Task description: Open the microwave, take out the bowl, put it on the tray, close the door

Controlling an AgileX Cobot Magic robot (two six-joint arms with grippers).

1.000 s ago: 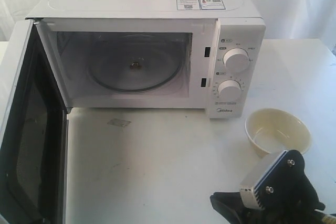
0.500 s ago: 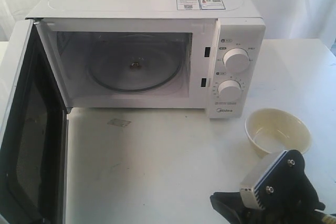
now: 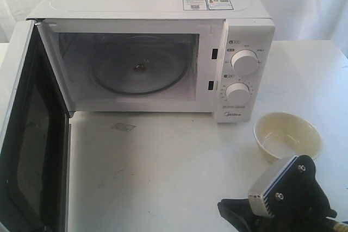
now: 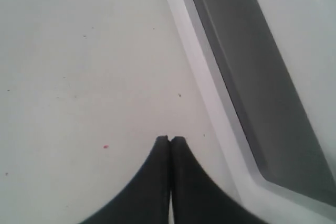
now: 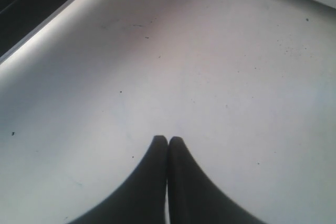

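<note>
White and boxy, the countertop microwave [image 3: 147, 4] stands at the far side of the desk [image 3: 163, 172] with its cavity bare except for the round glass turntable [image 3: 138, 69]. The small pale cream-yellow bowl [image 3: 287, 136] is already out. It sits upright on the desk at the right, just in front of the knob panel, and I can see no tray under it or anywhere else.

The white hinged door with the dark window [image 3: 30, 145] is swung fully open on the left. It stands upright on edge and runs from its hinge at the oven's front-left corner out toward the near side.

From where I stand, closing that door looks like the step in hand. What matters is which side of it a gripper is on. The left gripper [image 4: 170, 139] is clenched on nothing, with its tips pressed together. Its wrist camera shows the door's white frame and dark pane just beside those tips, so it is the nearer arm. I'd say it needs to push the panel rightward and away, round toward the cavity.

The right gripper [image 5: 168, 139] is also clenched and empty. It sits low at the near right over bare desk, with the bowl just beyond it and the door well apart.
</note>
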